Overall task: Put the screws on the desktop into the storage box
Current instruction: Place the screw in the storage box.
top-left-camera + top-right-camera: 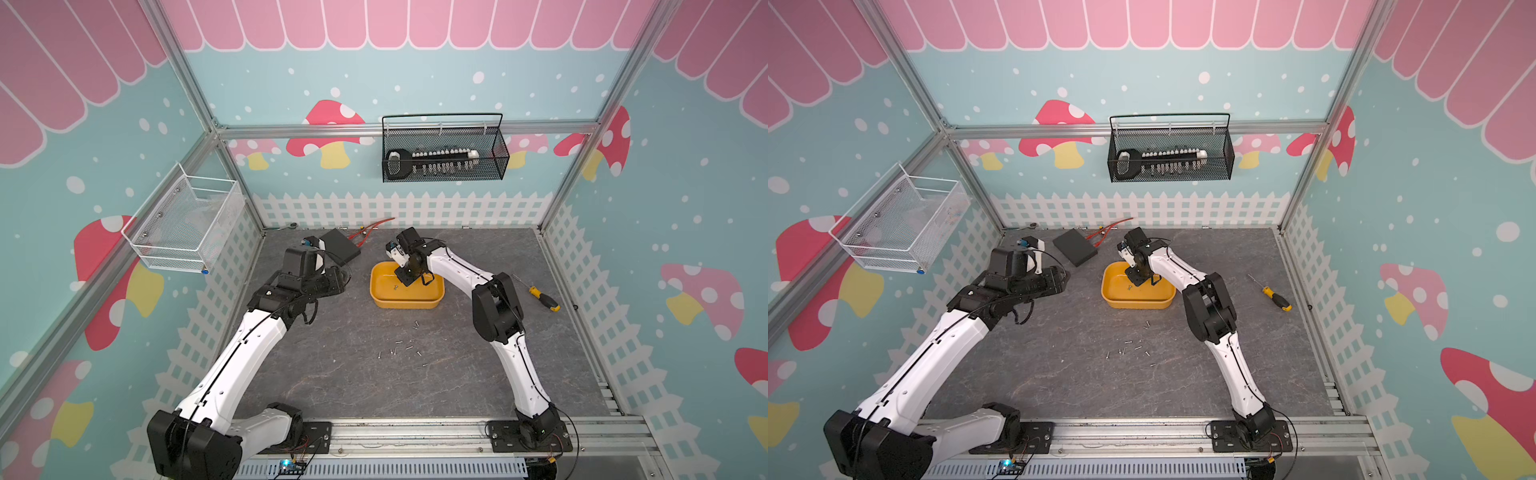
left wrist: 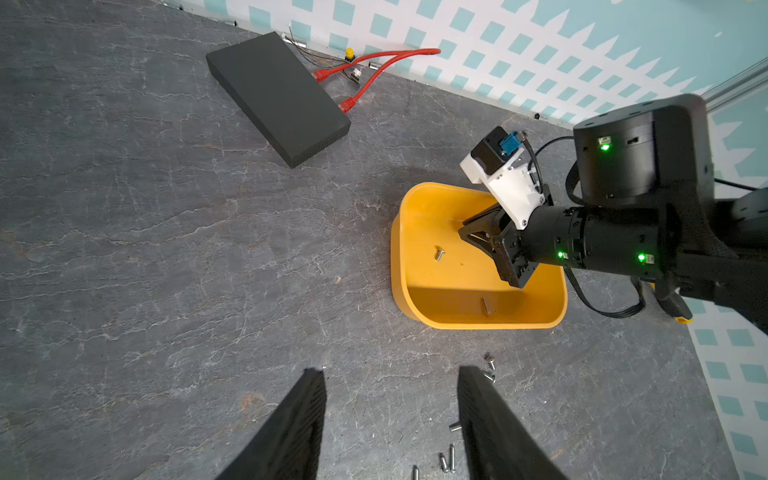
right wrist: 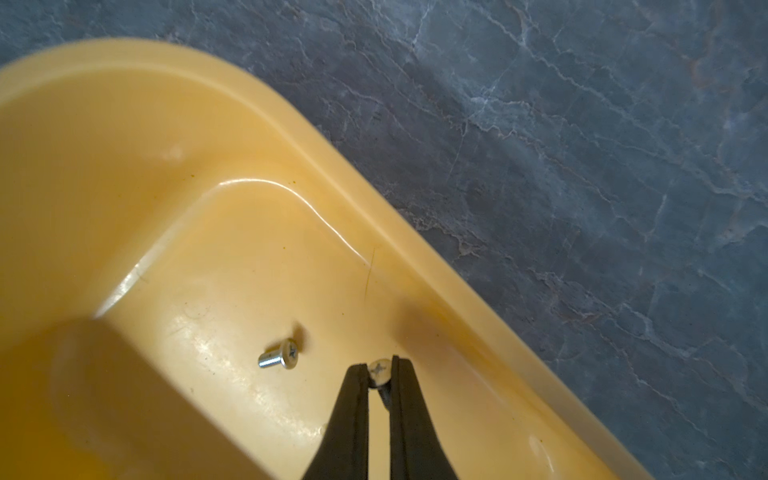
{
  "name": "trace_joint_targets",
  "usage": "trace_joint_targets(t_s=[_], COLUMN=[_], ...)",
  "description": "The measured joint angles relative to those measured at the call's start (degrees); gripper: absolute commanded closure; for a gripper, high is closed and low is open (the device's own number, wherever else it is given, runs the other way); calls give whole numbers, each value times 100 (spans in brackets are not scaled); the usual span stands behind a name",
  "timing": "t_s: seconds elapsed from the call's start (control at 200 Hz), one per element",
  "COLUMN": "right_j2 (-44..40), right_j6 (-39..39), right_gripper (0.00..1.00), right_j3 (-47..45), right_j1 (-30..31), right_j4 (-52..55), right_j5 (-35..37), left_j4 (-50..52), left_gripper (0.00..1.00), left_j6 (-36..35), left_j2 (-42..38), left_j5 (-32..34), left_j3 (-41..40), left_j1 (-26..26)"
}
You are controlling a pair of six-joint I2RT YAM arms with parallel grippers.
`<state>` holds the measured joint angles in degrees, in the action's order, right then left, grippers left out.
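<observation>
Risk first: right end effector is clamped on 1 small silver cross-head screw, pinched only by the head at the very fingertips, shank hanging skewed between the pads. Marginal grip, so a wrist jolt could pop it loose early. It sits low inside the shallow yellow-orange plastic storage tub, close to 1 wall. A release here probably lands in. Failure modes I'd watch: a bounce off that wall, or the screw sticking to a pad and riding back out

2 silver screws already lie on the tub floor, 1 near the middle, 1 by the wall nearest the desk's front edge. Roughly 8 loose silver screws are scattered mid dark grey marbled desk, in front of the tub

Pose: right arm reaches in from the front right corner, elbow high, wrist pitched down into the tub. Left end effector is part open, empty, held above the desk left of the tub
</observation>
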<state>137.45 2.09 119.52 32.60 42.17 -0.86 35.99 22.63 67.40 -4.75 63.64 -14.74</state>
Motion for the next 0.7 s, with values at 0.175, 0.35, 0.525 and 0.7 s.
trace_joint_targets(t_s=[0.175,0.35,0.525,0.7], right_j2=[83,175,201,201], right_j6=[0,2,0,-2], right_gripper=[95,95,93,85], right_j3=[24,24,24,28], right_j1=[2,2,2,2], right_j4=[20,44,76,96], right_j5=[4,11,26,96], left_j4=[-28,-35,-35,-35], left_gripper=[45,45,45,45], left_j6=[-35,-35,-35,-35], left_j2=[4,4,7,7], left_j5=[0,0,0,0], left_j3=[-2,-24,-42,-42], left_j1=[0,0,0,0])
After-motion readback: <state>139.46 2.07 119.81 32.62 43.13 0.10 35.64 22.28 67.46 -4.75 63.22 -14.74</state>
